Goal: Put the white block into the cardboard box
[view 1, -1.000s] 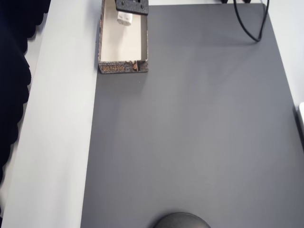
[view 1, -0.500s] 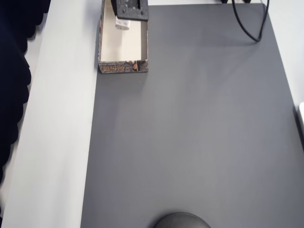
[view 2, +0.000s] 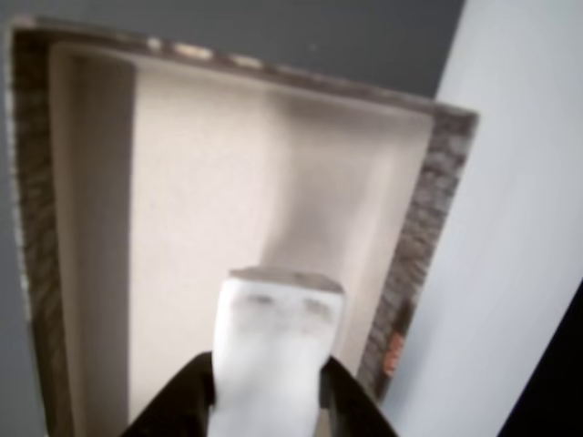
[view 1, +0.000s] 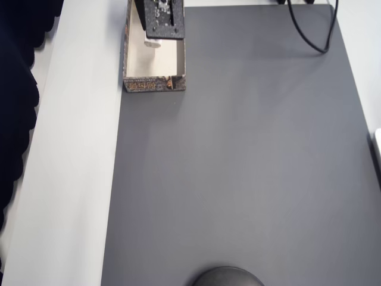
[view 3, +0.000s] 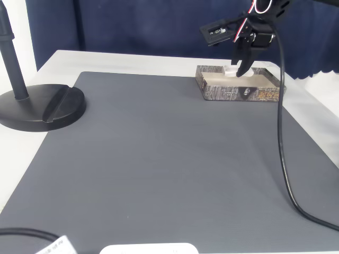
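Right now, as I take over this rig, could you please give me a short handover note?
Hand: shut on the white block, holding it by one end above the inside of the cardboard box; in the fixed view the hand hangs over the box's far part.
Cardboard box: at the far right corner of the grey mat in the fixed view, open side up.
Done: block picked up and carried over the box.
Left: open the hand so the block drops onto the cream floor, then pull the arm away.

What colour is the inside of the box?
Plain cream inside the cardboard box, clearest in the wrist view.
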`<state>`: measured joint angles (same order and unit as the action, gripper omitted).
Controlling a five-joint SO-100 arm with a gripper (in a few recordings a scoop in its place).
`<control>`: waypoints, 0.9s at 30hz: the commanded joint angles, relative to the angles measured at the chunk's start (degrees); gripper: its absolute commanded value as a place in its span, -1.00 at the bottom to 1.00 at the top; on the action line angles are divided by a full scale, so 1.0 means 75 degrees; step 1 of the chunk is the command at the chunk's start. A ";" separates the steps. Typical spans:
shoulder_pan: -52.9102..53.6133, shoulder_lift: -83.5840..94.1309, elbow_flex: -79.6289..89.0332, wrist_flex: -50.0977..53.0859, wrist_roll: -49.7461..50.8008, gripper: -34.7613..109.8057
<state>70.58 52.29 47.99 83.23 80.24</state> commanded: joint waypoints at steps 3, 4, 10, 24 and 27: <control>0.0035 -0.0141 -0.0281 -0.0105 0.0070 -0.54; 0.0023 -0.0176 -0.0281 -0.0117 0.0070 -0.54; 0.0012 -0.0270 -0.0316 -0.0211 0.0047 -0.54; 0.0082 -0.0375 -0.0152 -0.0527 -0.0258 -0.54; 0.0082 -0.0363 -0.0176 -0.0527 -0.0352 -0.53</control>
<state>70.84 48.08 47.99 79.98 78.75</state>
